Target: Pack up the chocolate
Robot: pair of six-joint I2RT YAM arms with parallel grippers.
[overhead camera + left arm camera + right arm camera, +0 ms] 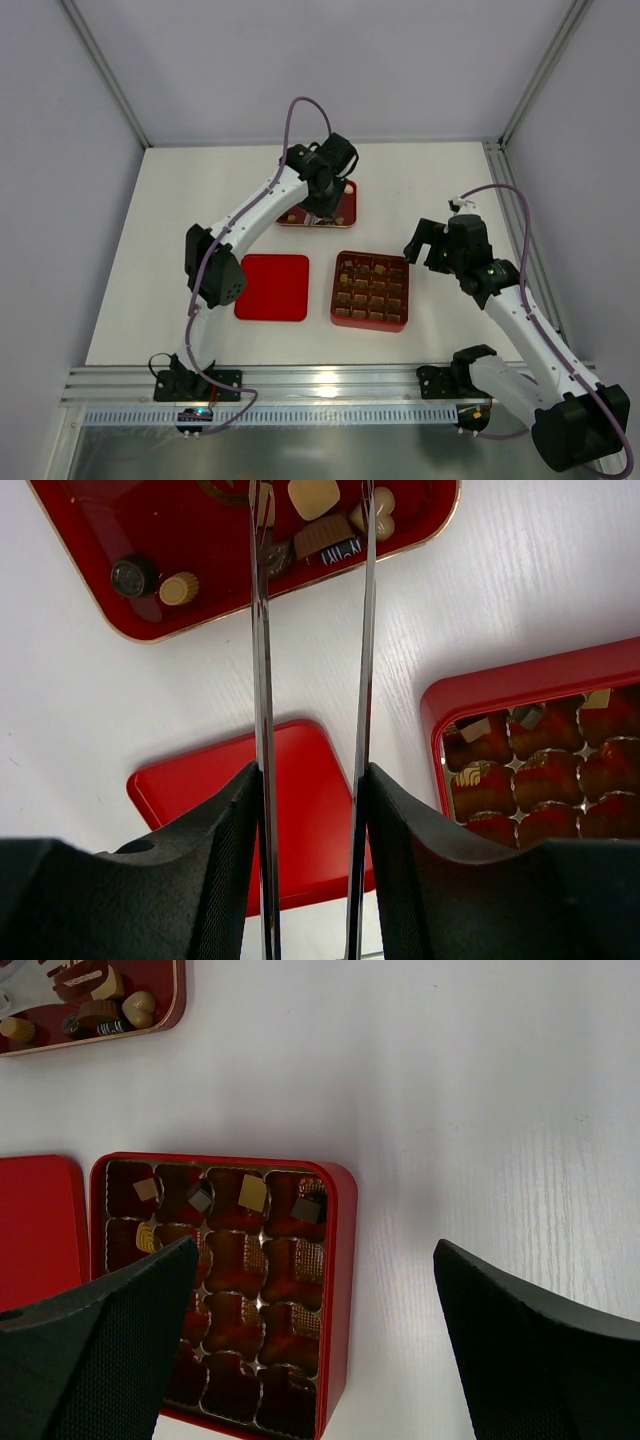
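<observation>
Loose chocolate pieces point(322, 537), dark, tan and cream, lie in a shallow red tray point(150, 550) at the far middle of the table point(345, 215). My left gripper point(322, 212) hangs over this tray. Its two long thin metal blades point(313, 520) stand apart with a brown and a cream piece between them; the tips run out of view. The red gridded box point(370, 290) holds a few chocolates point(252, 1193) along the far row and one in the second row. My right gripper point(315, 1243) is wide open and empty above the box's right rim point(340, 1260).
The flat red lid point(272, 287) lies left of the box, also seen in the left wrist view point(310, 800). A metal rail point(330, 385) runs along the near table edge. Enclosure walls stand on three sides.
</observation>
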